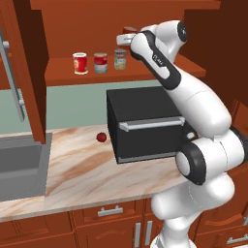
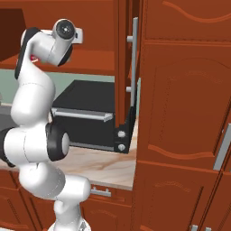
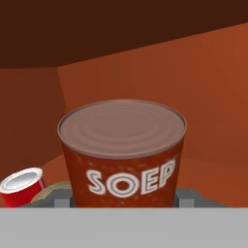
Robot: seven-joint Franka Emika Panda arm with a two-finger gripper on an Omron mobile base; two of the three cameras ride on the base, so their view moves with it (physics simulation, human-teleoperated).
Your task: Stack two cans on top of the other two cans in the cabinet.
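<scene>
Held between the two dark fingertips (image 3: 63, 197) of the tool (image 3: 123, 198), a dark red-brown cylindrical can lettered "SOEP" (image 3: 123, 155) sits close to the hand camera; the tool is clamped on its lower body. Its dull ribbed top faces upward. In the left base view this can (image 1: 130, 32) is raised above the shelf (image 1: 63, 72) of the reddish-brown wooden wall cabinet (image 1: 29, 63), over the pale green-cream can with a silver top (image 1: 120, 59).

On the shelf stand, left to right, a bright red can with white bands (image 1: 80, 63), a can with red upper half and silver-grey lower half (image 1: 100, 63), and the pale can. In the hand view, a red can with a white top (image 3: 22, 186) is cut off at lower left; the tool's finger bases are visible on either side of the held can.

The white arm (image 1: 193, 106) rises steeply, its wrist bent toward the cabinet. Below, a black microwave (image 1: 145, 123) and a small red fruit (image 1: 101, 137) rest on the marble table (image 1: 72, 174).
</scene>
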